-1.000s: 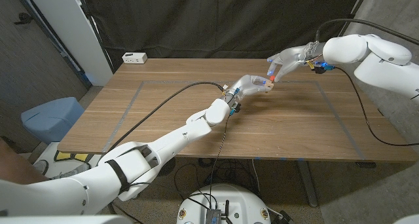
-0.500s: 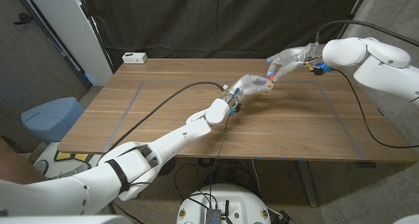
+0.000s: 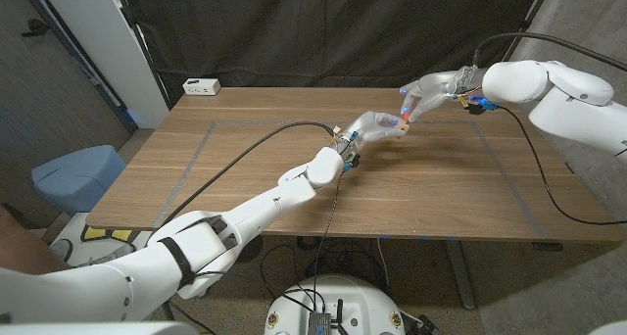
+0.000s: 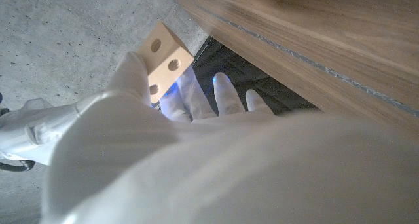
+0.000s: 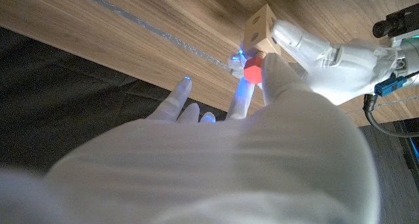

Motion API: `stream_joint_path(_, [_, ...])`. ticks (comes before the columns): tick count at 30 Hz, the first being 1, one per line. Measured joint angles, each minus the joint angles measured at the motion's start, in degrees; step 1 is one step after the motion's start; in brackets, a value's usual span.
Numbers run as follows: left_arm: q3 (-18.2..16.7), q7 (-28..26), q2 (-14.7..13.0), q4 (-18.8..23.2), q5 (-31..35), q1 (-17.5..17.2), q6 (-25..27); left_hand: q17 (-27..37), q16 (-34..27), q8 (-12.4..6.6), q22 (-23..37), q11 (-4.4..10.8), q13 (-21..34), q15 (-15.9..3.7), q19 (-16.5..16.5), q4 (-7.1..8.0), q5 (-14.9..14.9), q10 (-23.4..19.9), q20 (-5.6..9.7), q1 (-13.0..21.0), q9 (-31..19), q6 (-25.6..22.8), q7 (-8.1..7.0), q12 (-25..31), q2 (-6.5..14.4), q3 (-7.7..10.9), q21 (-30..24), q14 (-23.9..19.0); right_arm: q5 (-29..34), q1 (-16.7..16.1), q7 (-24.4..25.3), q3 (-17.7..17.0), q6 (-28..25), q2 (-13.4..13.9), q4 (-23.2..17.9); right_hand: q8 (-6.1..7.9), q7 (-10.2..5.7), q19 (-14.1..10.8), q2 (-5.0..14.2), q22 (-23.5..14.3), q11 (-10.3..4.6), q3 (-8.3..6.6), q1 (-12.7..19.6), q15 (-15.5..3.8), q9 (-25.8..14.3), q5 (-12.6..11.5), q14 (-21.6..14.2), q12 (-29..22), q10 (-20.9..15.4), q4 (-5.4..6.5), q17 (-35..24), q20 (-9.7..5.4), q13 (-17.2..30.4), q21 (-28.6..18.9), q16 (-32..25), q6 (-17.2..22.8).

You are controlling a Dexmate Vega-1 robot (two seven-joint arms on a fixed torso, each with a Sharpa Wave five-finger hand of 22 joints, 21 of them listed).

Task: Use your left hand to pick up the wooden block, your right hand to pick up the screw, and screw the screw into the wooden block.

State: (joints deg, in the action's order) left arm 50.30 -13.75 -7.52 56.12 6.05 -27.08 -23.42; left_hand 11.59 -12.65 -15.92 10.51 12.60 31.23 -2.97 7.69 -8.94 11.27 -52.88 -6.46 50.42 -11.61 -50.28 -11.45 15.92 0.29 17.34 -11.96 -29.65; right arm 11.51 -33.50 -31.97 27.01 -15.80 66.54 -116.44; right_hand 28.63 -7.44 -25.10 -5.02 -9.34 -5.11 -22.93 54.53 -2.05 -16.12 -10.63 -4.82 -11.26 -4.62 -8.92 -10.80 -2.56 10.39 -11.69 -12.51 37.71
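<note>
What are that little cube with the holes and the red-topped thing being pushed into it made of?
The block looks like pale unfinished wood: matte, faint grain, drilled round holes. The screw has a smooth, glossy red head, likely plastic; its shank is hidden, so its material is unclear.

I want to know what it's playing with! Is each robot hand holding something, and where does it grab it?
The left robot hand grips the wooden block at one end. The right robot hand pinches the screw by its red head.
</note>
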Motion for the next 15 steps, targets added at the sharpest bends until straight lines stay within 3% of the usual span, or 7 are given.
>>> stream_joint_path(4, [0.0,0.0,0.0,-0.1,0.0,0.0,0.0,0.0,0.0,0.00,0.0,0.00,0.0,0.00,0.0,0.00,0.0,0.0,0.00,0.0,0.0,0.0,0.00,0.0,0.0,0.00,0.0,0.0,0.0,-0.1,0.3,0.0,0.0,-0.1,0.1,0.41,0.58,-0.4,0.46,0.0,0.09,0.00,0.1,-0.18,0.0,0.0,-0.6,-0.4,-0.7,0.00,0.0,-0.01,0.0,0.0,0.0,0.6])
stream_joint_path(15, [-0.1,0.0,0.0,-0.1,-0.1,0.0,-0.1,0.0,0.0,0.00,0.0,-0.01,0.3,0.03,0.0,0.00,0.0,0.0,0.00,-0.1,0.0,0.0,0.00,0.0,0.1,0.00,0.0,0.0,0.0,-0.3,1.3,0.1,0.2,-0.5,0.6,1.05,0.37,-1.1,0.82,0.0,-0.43,0.00,0.4,-0.21,-0.3,0.0,-1.0,-0.4,-1.2,0.00,0.0,-0.09,0.0,0.0,0.0,1.4])
